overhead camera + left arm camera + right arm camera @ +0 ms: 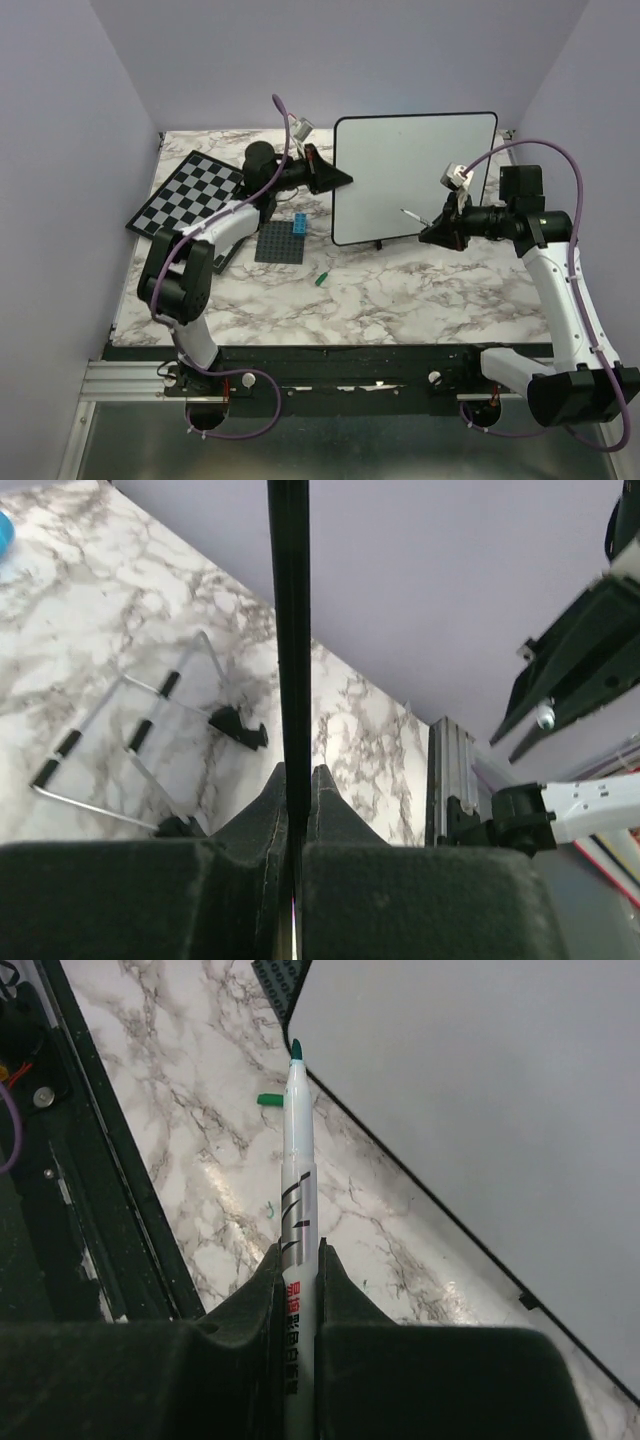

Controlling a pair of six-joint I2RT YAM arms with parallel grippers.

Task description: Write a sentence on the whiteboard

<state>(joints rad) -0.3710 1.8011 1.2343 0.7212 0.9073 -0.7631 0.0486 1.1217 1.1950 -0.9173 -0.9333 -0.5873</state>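
Note:
The whiteboard (415, 175) is held up over the marble table, leaning back, its face plain white; no sentence is in view on it. My left gripper (340, 178) is shut on the board's left edge, which runs as a thin black frame (290, 630) between the fingers (330, 810). My right gripper (430, 232) is shut on a white marker (298, 1160) with an uncapped green tip. The tip points towards the board's lower left part, a little off its face. The green cap (322, 278) lies on the table in front of the board.
A black-and-white chessboard (190, 192) lies at the back left. A dark grey baseplate (280, 241) with a blue brick (300, 224) sits beside the left arm. A wire stand (130, 740) rests on the table behind the board. Lilac walls close in the table.

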